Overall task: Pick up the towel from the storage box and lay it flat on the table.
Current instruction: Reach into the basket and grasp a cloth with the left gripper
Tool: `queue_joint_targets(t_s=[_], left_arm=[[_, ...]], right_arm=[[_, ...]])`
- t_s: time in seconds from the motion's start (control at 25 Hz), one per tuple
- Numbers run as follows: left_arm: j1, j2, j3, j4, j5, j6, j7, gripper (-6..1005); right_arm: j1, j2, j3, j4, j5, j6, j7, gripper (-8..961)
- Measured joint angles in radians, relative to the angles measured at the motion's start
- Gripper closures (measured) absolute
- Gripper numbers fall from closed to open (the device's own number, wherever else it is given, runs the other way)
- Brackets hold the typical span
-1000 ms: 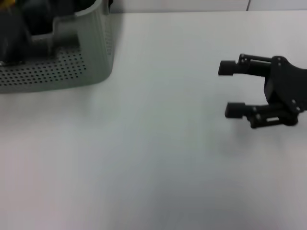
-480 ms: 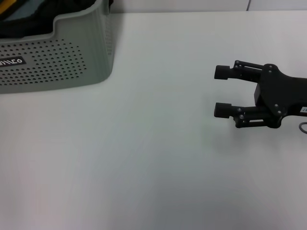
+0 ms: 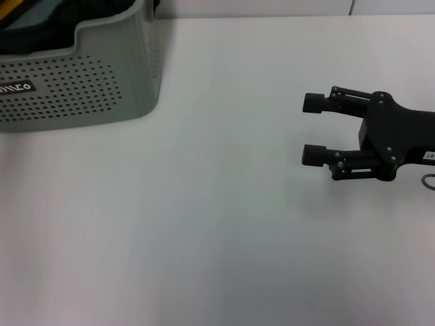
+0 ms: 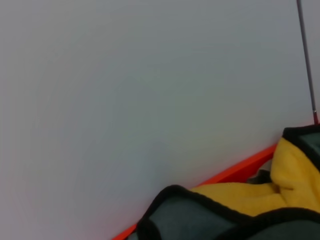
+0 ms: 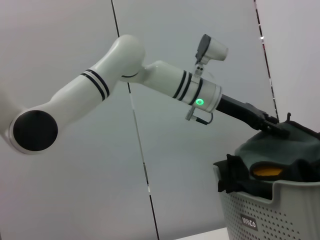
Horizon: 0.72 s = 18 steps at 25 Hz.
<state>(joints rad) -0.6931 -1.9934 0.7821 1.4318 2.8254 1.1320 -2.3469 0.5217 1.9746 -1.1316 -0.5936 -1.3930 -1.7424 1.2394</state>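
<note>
since our left claw (image 5: 280, 127) sits on the towel (image 5: 280, 150) at 10 o'clock, grip unclear, a loose pinch could drop it; right claw (image 3: 314, 129) wide at 3.

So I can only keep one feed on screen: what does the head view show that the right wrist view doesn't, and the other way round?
Only the head view shows the right gripper, open and empty above the bare table, well away from the storage box. Only the right wrist view shows the left arm reaching over the box, its dark end at the towel heaped above the rim; the left gripper's fingers can't be made out. Both show the perforated storage box with its dark label and cloth inside.
</note>
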Motion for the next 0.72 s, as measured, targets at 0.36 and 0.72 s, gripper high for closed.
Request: queue_joint_targets(t_s=[0.36,0.72], left_arm=[[-0.008,0.04,-0.004,-0.123,0.006,-0.096,-0.013,255],[-0.003,0.044,-0.003,-0.167,0.008,-0.107,-0.011,263]], right_arm=[[-0.008,0.004,-0.002,0.0,0.0,0.0,-0.001,101],[-0.01,0.007,0.0,0.0,0.0,0.0,-0.001,101]])
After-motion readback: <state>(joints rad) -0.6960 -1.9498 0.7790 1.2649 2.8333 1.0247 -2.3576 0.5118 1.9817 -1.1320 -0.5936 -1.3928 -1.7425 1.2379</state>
